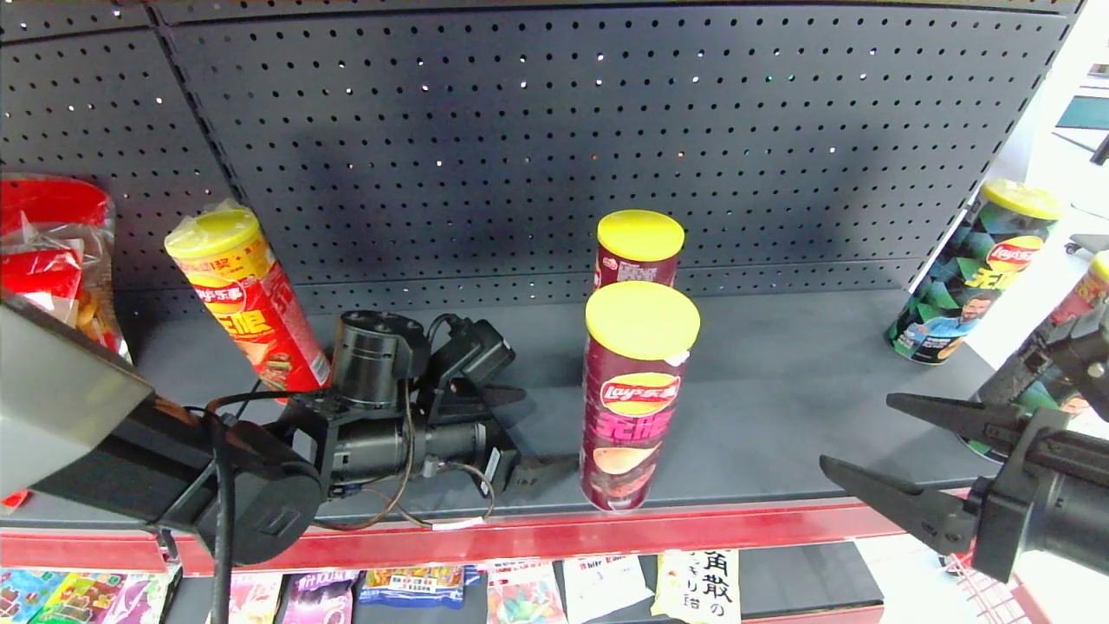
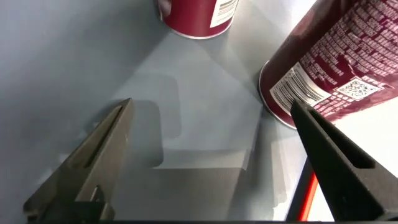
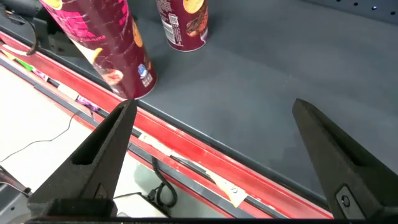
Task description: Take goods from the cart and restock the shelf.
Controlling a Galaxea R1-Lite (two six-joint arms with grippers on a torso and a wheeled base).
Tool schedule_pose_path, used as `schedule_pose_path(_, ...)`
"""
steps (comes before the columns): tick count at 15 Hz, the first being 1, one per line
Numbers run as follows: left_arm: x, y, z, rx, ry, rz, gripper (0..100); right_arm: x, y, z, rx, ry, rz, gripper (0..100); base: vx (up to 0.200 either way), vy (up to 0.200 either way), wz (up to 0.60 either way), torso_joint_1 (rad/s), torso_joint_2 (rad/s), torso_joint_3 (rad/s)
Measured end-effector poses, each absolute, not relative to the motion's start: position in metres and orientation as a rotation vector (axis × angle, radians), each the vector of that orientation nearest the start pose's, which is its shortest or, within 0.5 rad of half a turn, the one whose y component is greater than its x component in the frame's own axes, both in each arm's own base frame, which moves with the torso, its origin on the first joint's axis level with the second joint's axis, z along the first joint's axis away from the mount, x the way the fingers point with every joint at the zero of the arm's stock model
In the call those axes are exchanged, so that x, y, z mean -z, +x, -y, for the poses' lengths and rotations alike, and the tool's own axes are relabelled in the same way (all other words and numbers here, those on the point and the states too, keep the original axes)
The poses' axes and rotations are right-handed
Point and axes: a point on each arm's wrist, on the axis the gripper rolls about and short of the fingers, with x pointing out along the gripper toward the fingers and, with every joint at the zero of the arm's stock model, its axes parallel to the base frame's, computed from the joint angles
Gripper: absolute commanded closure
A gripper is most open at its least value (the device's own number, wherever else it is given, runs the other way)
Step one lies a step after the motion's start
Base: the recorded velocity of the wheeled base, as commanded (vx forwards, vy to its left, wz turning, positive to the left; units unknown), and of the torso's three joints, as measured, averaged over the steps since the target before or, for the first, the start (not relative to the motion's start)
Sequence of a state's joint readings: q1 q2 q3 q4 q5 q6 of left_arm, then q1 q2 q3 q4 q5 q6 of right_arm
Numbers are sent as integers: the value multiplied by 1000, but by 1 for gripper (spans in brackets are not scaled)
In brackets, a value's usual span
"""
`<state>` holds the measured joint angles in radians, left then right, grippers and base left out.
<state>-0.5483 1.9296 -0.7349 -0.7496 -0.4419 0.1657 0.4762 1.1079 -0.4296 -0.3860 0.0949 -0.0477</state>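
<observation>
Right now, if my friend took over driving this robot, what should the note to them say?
Left gripper: open, empty, low over the shelf, next to the front maroon chip can.
Right gripper: open, empty, out past the shelf's front edge.
Things: the rear maroon chip can stands right behind the front one. A red chip can leans at the left and a green chip can stands at the right.
Done: both maroon cans are shelved.
Left: probably fetch more goods.

Oval logo and large characters on front maroon can (image 1: 639, 399), barcode (image 2: 297, 93) and QR code (image 2: 352, 89) on its side, like logos on red can (image 1: 247, 299) and teal can (image 1: 979, 269), black characters on white packet (image 1: 700, 587) below.
</observation>
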Motion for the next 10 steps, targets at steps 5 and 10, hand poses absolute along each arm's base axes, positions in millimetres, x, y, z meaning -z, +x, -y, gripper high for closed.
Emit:
schedule_pose_path(5, -103, 280, 183, 1010, 173, -377, 0, -187, 131, -70, -576, -103, -283, 0, 0, 0, 0, 0, 0, 0)
schedule_pose_path(10, -104, 284, 186, 1011, 168, -369, 0, -187, 131, -70, -576, -103, -284, 0, 0, 0, 0, 0, 0, 0)
